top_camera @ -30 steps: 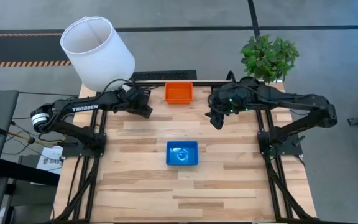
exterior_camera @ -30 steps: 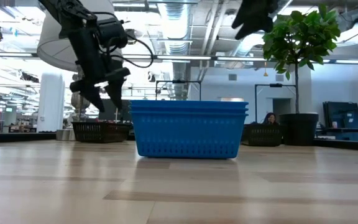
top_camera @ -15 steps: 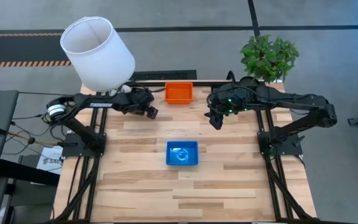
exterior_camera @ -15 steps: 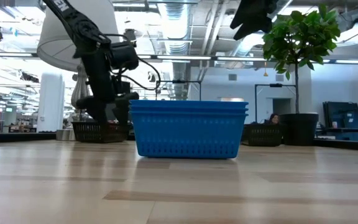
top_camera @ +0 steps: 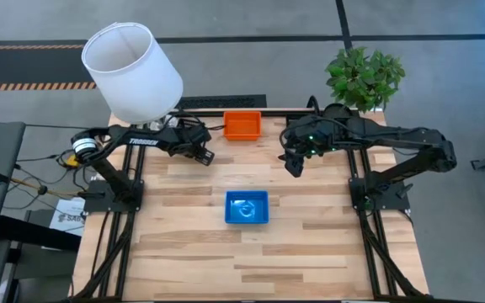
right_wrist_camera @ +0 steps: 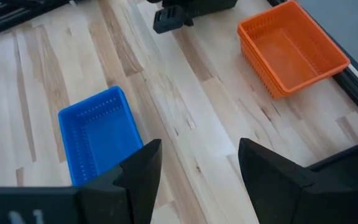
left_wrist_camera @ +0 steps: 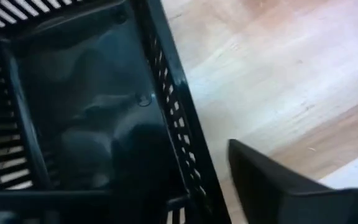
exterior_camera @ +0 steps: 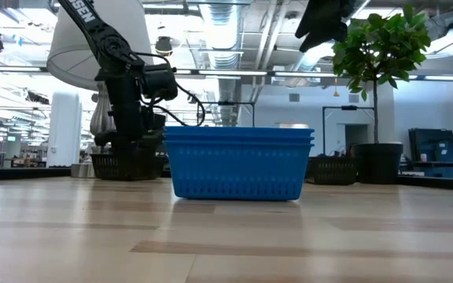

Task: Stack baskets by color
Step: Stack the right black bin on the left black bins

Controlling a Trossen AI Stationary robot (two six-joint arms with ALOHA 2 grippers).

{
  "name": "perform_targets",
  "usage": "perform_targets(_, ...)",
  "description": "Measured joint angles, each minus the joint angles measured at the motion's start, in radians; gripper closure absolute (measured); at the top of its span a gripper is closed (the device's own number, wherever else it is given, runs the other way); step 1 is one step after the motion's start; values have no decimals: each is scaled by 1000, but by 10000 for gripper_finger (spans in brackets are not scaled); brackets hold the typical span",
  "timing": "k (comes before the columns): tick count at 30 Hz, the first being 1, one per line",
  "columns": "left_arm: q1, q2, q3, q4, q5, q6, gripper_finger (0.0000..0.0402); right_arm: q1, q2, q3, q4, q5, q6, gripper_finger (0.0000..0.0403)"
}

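A black basket [left_wrist_camera: 73, 112] sits on the table's far left part, seen close in the left wrist view and behind the arm in the low view [exterior_camera: 124, 167]. My left gripper [top_camera: 205, 155] is low over it, open, one finger inside the basket and one outside its side wall [left_wrist_camera: 179, 124]. Orange baskets [top_camera: 242, 124] rest at the far edge, middle. A nested stack of blue baskets [top_camera: 247, 208] stands at the table's centre. My right gripper [top_camera: 293, 162] hangs open, high over the far right part, touching nothing. My left gripper comes from above, slanting down, astride the black basket's side wall [left_wrist_camera: 191, 162]. A strip of wood shows between the outer finger [left_wrist_camera: 260, 180] and the wall. Whether the inner finger [left_wrist_camera: 142, 168] touches the basket, I cannot tell. The basket rests on the table.
A white lampshade [top_camera: 131, 69] stands off the table's far left corner and a potted plant [top_camera: 365, 77] off the far right corner. Bare wood lies around the blue stack and along the near half of the table [top_camera: 251, 261].
My left gripper has come down, moving a little toward the table's right and near edges, onto the black basket, so its fingers now reach down around the basket's wall. The baskets have stayed where they were.
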Motion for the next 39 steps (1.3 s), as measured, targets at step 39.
perform_targets(39, -369, -132, 331, -58, -15, 596, 402, -161, 42, -116, 309, 7, 452, 171)
